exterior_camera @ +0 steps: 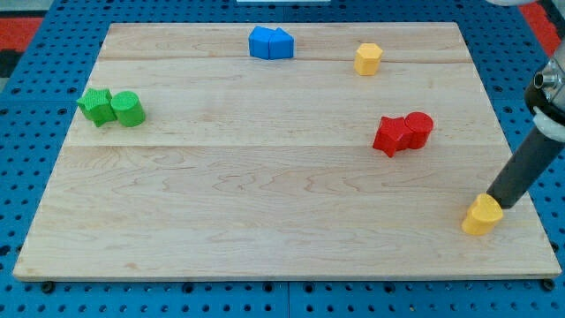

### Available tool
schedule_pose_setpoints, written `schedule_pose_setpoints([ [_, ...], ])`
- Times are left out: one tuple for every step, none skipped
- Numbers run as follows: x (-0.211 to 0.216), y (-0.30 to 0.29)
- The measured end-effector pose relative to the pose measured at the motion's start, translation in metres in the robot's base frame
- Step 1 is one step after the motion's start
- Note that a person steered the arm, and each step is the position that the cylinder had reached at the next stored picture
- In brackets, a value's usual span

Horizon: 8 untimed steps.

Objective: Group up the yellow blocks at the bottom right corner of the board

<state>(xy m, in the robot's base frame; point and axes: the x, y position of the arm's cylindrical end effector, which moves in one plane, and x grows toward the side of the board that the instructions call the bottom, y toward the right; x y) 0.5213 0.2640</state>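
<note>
Pale wooden board sits on a blue pegboard, planks running across the view. Down at about four o'clock on the board, a yellow heart-shaped block lies near the bottom right corner, and my tip is pressed against its upper right side, the dark rod slanting away toward two o'clock. It is a bare rod, so it grasps nothing; it only touches the block. A second yellow block, roughly hexagonal, sits far off at one o'clock near the top edge, well apart from the first. Between them, at about three o'clock, two red blocks touch each other. Two blue blocks huddle at twelve o'clock, and two green blocks touch at ten o'clock.
</note>
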Motion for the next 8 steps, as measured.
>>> schedule_pose_setpoints([
  [-0.051, 0.033],
  [-0.123, 0.013],
  [-0.195, -0.014],
  [-0.253, -0.077],
  [-0.268, -0.125],
  [-0.223, -0.140],
  [-0.206, -0.184],
  [-0.200, -0.219],
])
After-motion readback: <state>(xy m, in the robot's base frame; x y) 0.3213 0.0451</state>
